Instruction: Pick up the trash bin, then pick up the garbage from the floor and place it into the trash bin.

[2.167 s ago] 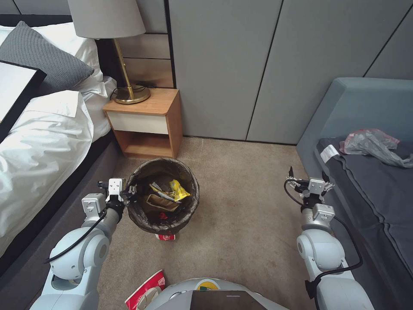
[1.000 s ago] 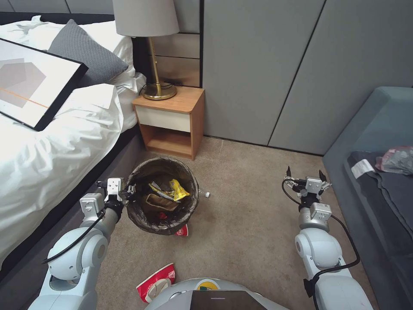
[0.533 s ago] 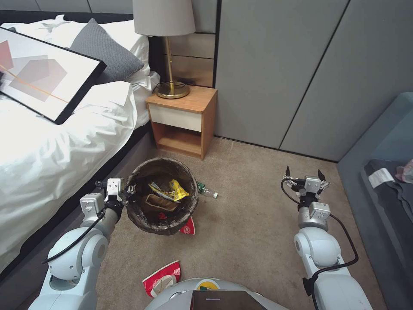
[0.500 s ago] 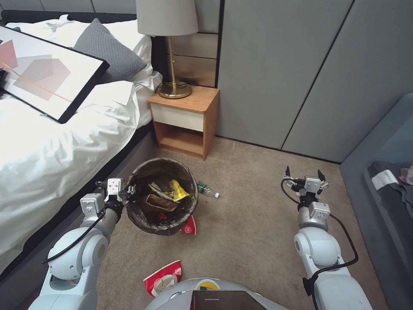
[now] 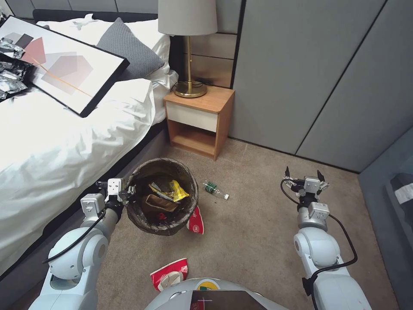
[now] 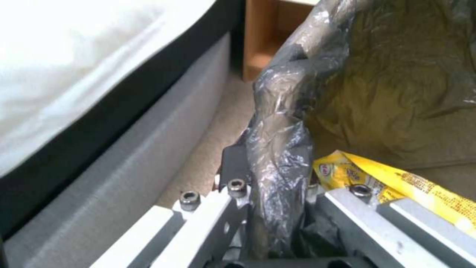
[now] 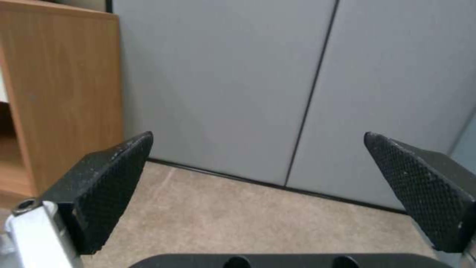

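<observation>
Head view, near to far: a crushed bowl (image 5: pixel 169 274) lies at your base, and your left gripper (image 5: pixel 127 192) is clamped on the bin (image 5: pixel 162 202) rim through the bag. A second bowl (image 5: pixel 196 221) touches the bin; a bottle (image 5: pixel 215 190) lies just beyond. Your right gripper (image 5: pixel 302 177) hovers spread wide, empty. Risk: the pinch holds mostly bag, so the bin could slip or tilt and spill.

A wooden bedside cabinet (image 5: pixel 198 121) with a white drawer stood at the far side against grey wall panels (image 5: pixel 309 69). On it stood a brass lamp with a grey shade (image 5: pixel 188 26). To the left, a white-sheeted bed (image 5: pixel 64 146) carried a grey pillow (image 5: pixel 129 49) and a black-framed picture (image 5: pixel 69 69). Beige carpet (image 5: pixel 258 215) covered the floor.
</observation>
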Motion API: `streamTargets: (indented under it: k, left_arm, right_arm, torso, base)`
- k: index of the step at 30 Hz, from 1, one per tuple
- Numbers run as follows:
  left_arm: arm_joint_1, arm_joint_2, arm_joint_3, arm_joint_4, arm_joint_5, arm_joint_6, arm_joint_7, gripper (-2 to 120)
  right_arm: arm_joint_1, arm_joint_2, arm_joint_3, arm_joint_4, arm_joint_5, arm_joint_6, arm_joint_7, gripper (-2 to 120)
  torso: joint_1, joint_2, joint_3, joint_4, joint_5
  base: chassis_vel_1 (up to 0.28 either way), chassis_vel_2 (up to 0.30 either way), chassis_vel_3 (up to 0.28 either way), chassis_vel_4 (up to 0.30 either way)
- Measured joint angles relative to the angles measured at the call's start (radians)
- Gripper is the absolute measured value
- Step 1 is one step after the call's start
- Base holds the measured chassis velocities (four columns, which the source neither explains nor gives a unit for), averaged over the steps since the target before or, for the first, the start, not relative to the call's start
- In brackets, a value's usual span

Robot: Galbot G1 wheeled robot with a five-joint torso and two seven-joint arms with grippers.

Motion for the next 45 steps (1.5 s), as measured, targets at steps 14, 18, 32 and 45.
streamTargets:
  k: [14, 18, 32, 45]
  left_arm:
    - [0.010, -0.003, 0.000, 0.001, 0.021, -0.015, 0.013, 0]
    - [0.010, -0.002, 0.005, 0.001, 0.023, -0.017, 0.014, 0]
    - [0.020, 0.001, 0.004, -0.002, 0.025, -0.022, 0.016, 0]
    - [0.019, 0.002, 0.005, -0.008, 0.024, -0.024, 0.016, 0]
  right_arm:
    - [-0.010, 0.010, -0.005, 0.010, -0.007, 0.004, -0.003, 100]
    - [-0.020, 0.018, -0.004, 0.012, -0.016, 0.012, -0.006, 100]
    - [-0.035, 0.032, -0.010, 0.016, -0.029, 0.035, -0.014, 100]
    - [-0.042, 0.014, -0.032, 0.038, -0.047, 0.022, -0.021, 100]
  torso:
    - [0.000, 0.000, 0.000, 0.0001, 0.0000]
    - [0.000, 0.000, 0.000, 0.0000, 0.0000]
    - [0.000, 0.000, 0.000, 0.0000, 0.0000]
    - [0.000, 0.000, 0.000, 0.0000, 0.0000]
  base:
    - [0.000, 0.000, 0.000, 0.000]
    - [0.000, 0.000, 0.000, 0.000]
    - [0.000, 0.000, 0.000, 0.000]
    - [0.000, 0.000, 0.000, 0.000]
